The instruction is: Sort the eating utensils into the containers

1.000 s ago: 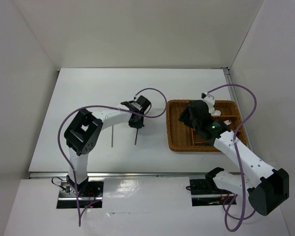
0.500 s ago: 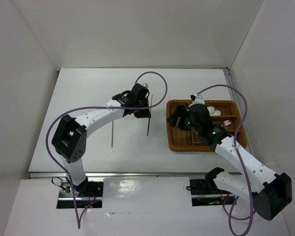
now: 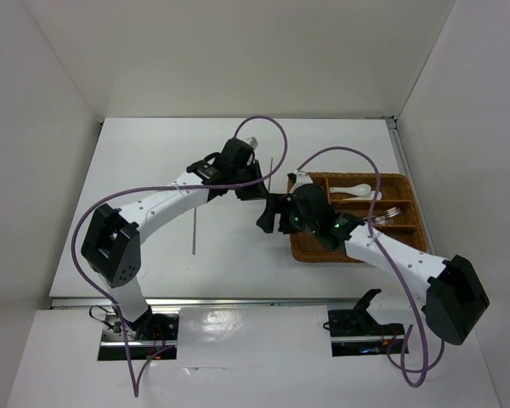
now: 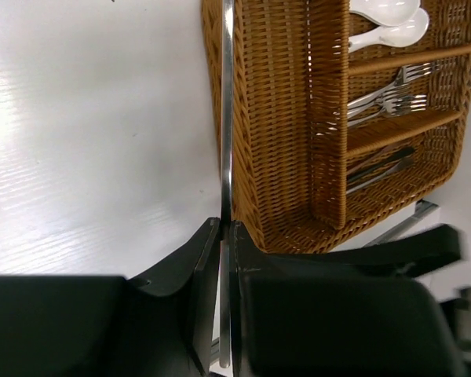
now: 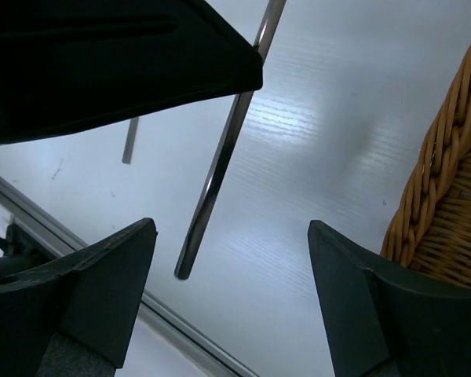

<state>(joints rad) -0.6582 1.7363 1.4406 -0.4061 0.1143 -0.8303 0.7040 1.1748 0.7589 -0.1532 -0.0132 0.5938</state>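
My left gripper (image 3: 262,189) is shut on a slim silver utensil (image 3: 272,166) and holds it above the table, just left of the brown wicker tray (image 3: 310,248). In the left wrist view the utensil (image 4: 226,118) runs up from between the pinched fingers (image 4: 206,259) along the tray's wall (image 4: 255,157). My right gripper (image 3: 268,217) is open and empty just outside the tray's left side, below the left gripper. In the right wrist view the held utensil (image 5: 220,165) hangs between the spread fingertips (image 5: 137,243). Its head is hidden.
The tray's compartments hold white soup spoons (image 4: 388,20), forks (image 4: 385,98) and knives (image 4: 377,165). Another thin utensil (image 3: 193,231) lies on the table to the left; it also shows in the right wrist view (image 5: 130,140). White walls enclose the table.
My left gripper has carried the silver utensil right and farther, up to the tray's left side. My right gripper has moved left out of the tray and now sits beneath the left gripper.
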